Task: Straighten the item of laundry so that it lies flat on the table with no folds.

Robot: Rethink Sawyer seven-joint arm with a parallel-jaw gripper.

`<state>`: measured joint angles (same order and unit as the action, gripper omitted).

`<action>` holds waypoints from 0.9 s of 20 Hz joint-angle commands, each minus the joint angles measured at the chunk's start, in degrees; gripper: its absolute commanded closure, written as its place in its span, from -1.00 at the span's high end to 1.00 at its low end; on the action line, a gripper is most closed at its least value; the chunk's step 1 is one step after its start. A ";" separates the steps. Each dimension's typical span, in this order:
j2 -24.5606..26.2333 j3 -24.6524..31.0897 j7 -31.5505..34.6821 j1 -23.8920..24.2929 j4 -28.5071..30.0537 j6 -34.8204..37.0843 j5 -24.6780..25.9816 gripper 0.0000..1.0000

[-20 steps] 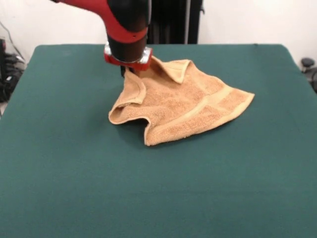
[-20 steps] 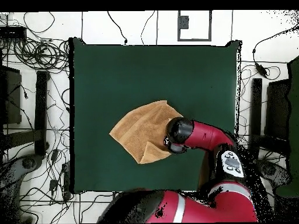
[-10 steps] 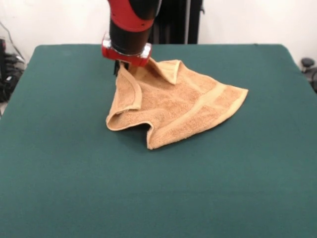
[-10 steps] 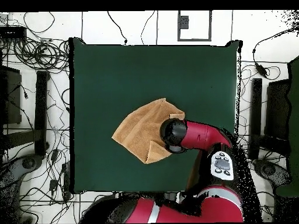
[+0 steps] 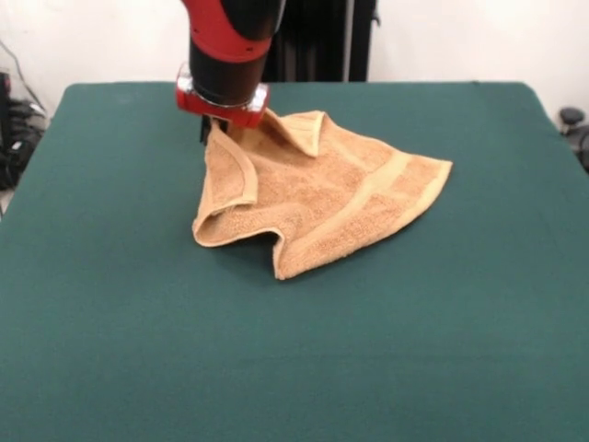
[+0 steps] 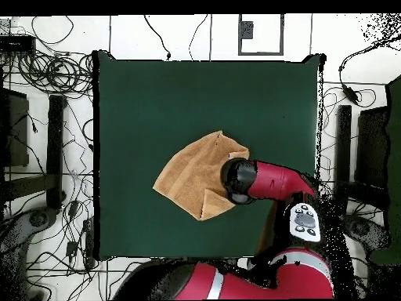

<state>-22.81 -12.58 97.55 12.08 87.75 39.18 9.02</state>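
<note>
The item of laundry (image 5: 317, 193), a tan-orange terry towel, lies rumpled on the dark green table (image 5: 129, 331), a little beyond its middle. Its far left corner is pulled up to my gripper (image 5: 221, 127), which is shut on it under the red wrist. The left edge hangs in a curled fold, and another flap is folded over at the top. The right corner lies flat, with a woven band showing. In the overhead view the arm's end (image 6: 237, 180) covers the towel's (image 6: 188, 182) right part.
The table (image 6: 157, 102) reaches far beyond the towel on every side. Cables and stands lie on the floor round it (image 6: 55, 78). The robot's red body (image 6: 258, 282) fills the bottom of the overhead view.
My gripper has moved left in the front view and risen slightly, dragging the towel with it. The towel's right corner has slid leftward.
</note>
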 commanded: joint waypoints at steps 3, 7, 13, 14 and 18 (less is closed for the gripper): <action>3.89 0.95 6.29 1.40 -6.47 -3.04 1.90 -1.00; 3.05 -3.72 5.19 0.03 -11.26 -1.84 6.90 -1.00; 3.71 -12.51 12.76 -4.86 -13.93 -5.51 13.17 -1.00; 3.91 -13.75 15.11 -5.71 -12.60 -7.99 13.79 -1.00; 4.49 -16.28 19.44 -8.35 -9.95 -14.34 14.28 -1.00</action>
<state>-19.95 -24.31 97.62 8.63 77.88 35.24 20.52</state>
